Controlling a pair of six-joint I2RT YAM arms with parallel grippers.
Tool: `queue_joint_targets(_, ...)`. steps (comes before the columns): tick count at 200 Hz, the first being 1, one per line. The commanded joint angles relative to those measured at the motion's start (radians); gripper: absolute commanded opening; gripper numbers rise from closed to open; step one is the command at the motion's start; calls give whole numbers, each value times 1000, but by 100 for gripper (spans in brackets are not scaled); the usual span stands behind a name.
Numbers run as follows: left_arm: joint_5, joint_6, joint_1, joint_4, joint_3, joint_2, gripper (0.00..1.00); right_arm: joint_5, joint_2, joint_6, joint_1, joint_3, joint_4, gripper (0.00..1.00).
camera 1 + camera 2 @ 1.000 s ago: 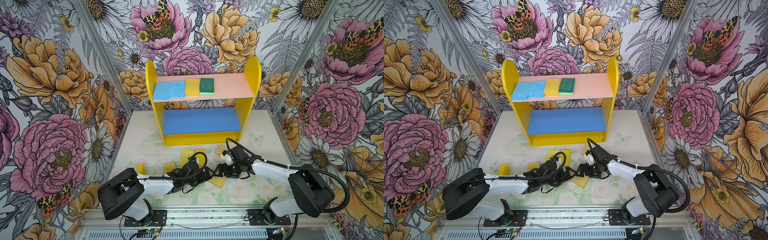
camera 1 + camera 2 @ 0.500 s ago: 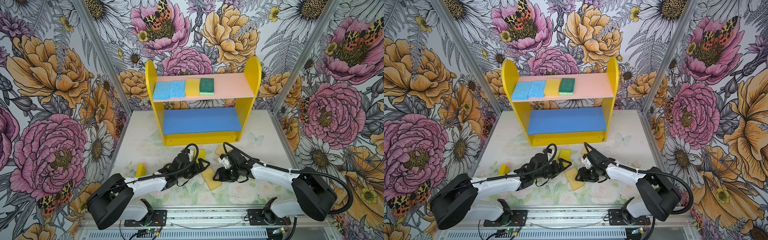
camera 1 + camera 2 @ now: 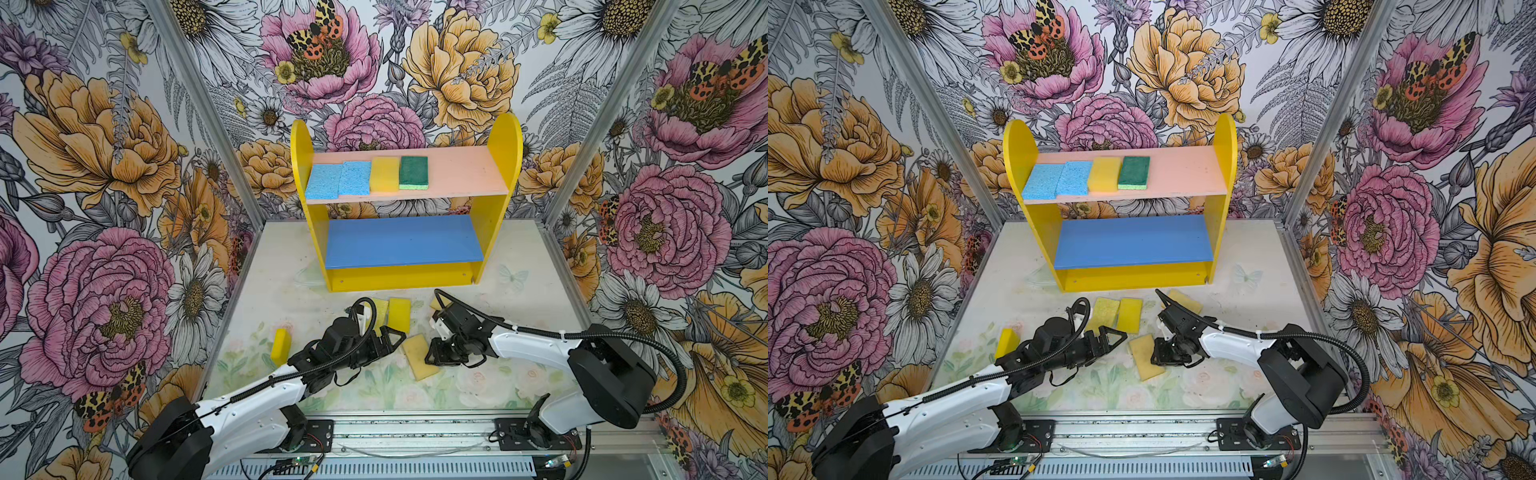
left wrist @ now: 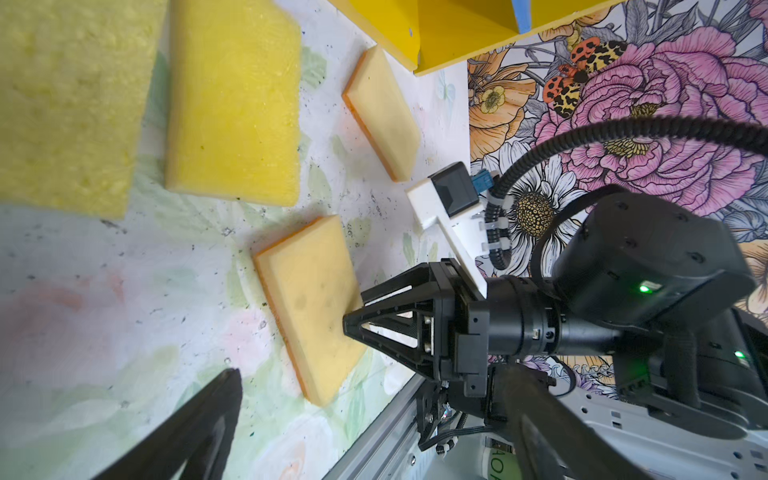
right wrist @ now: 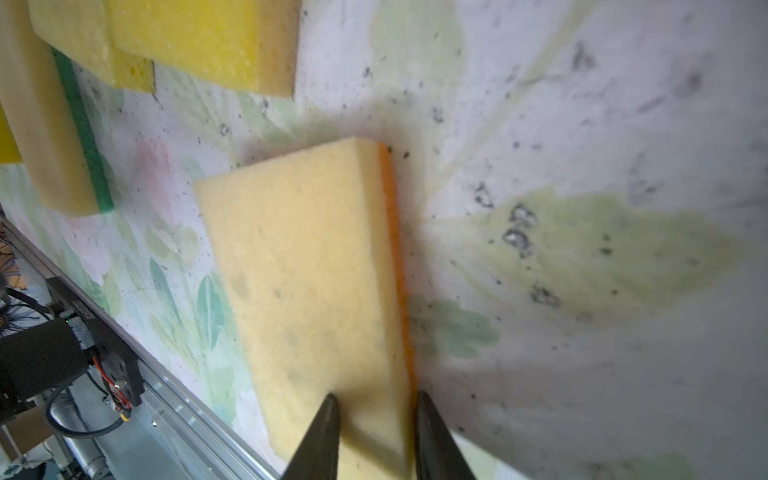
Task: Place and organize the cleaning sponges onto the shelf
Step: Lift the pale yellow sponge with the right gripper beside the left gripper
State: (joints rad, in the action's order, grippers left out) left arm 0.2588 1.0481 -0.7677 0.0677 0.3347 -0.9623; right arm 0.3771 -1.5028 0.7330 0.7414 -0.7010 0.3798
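The right gripper [image 5: 376, 411] has its two black fingertips drawn close together, pinching one long edge of a tan sponge [image 5: 307, 270]. One tip presses on the pale top face and the other on the thin orange layer along the side; the sponge fills the gap between them. In both top views this gripper sits low over the front middle of the table [image 3: 270, 270], reaching in from the right, and the tan sponge lies at a slant there; whether that sponge is lifted off the surface cannot be told.

The left gripper [image 3: 384, 343] is just to the left of the tan sponge and points toward it; its jaws are spread wide with nothing between them.

Just behind the two grippers, a pale yellow sponge [image 3: 380, 311] and a bright yellow sponge [image 3: 400, 313] lie flat beside each other; a second tan sponge [image 3: 436, 303] lies to their right, partly hidden by the right arm; a yellow sponge on its edge [image 3: 281, 345] stands well apart at the left.

The shelf [image 3: 505, 166] stands at the back of the table. Its pink upper board carries a row of four sponges from the left end: two light blue sponges [image 3: 324, 181], a yellow shelf sponge [image 3: 385, 174], and a green sponge [image 3: 413, 172] with its dark face up; the blue lower board [image 3: 399, 241] sits beneath.
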Motion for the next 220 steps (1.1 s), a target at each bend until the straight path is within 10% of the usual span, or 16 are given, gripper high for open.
queue_joint_targets(1, -10, 1, 10, -44, -20, 41, 99, -57, -10, 15, 10, -28, -10, 24)
queue_joint_targets(77, 34, -10, 75, -100, -8, 133, 99, -56, 105, 27, 13, -76, -4, 1)
queue_joint_targets(220, 129, -41, 162, -91, 167, 205, 88, 56, 179, 36, 46, -391, 108, 0)
